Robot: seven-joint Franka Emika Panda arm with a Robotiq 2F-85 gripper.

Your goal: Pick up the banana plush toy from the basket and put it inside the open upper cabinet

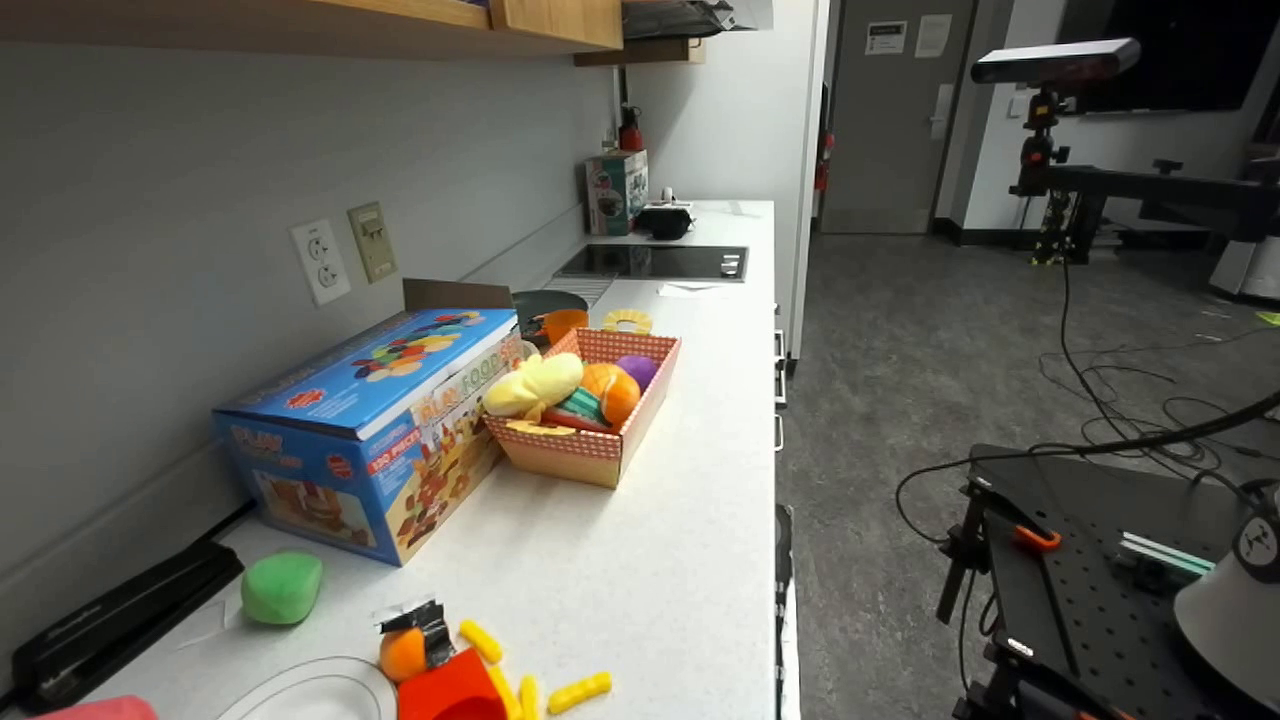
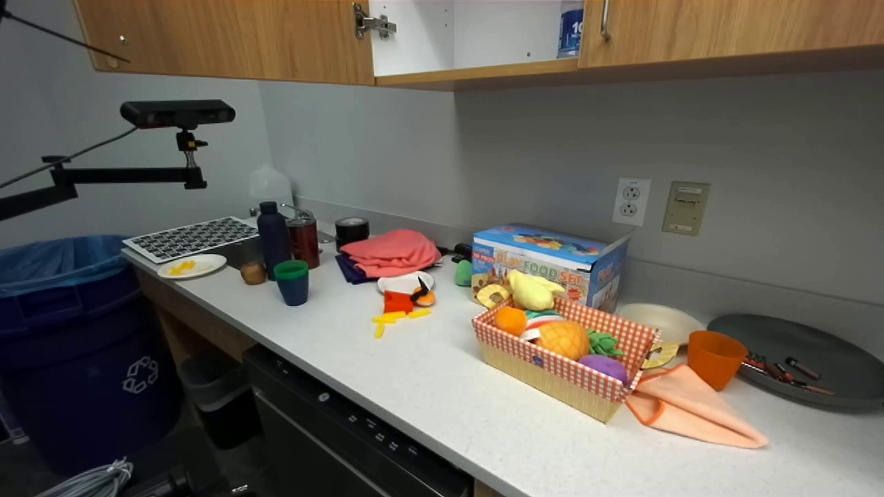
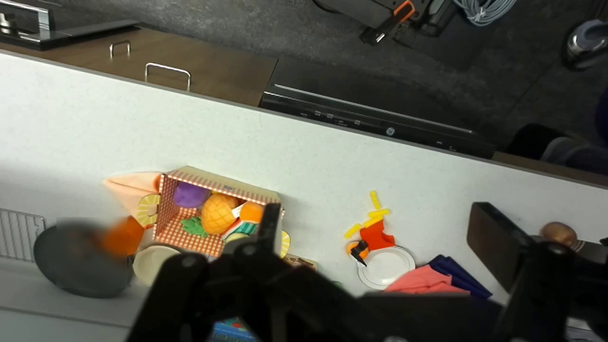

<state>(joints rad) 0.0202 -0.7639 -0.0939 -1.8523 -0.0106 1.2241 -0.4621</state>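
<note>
Two fingers point downward, spread wide apart, high above the counter.

Basket: tan, red-and-white check
Plush toy: pale yellow
Cabinet: wood-brown, white inside
Box: blue, multicoloured print

A pale counter lines a gray wall, and dark floor stretches to a gray door.

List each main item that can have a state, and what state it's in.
Fingers: open, wide apart
Upper cabinet: one door open
Basket: upright, holding plush toys
Banana plush toy: at the rim, ungrasped
Play-food box: end flap raised
Orange cup: upright
Dark bottle: upright
Recycling bin: open, lined
</note>
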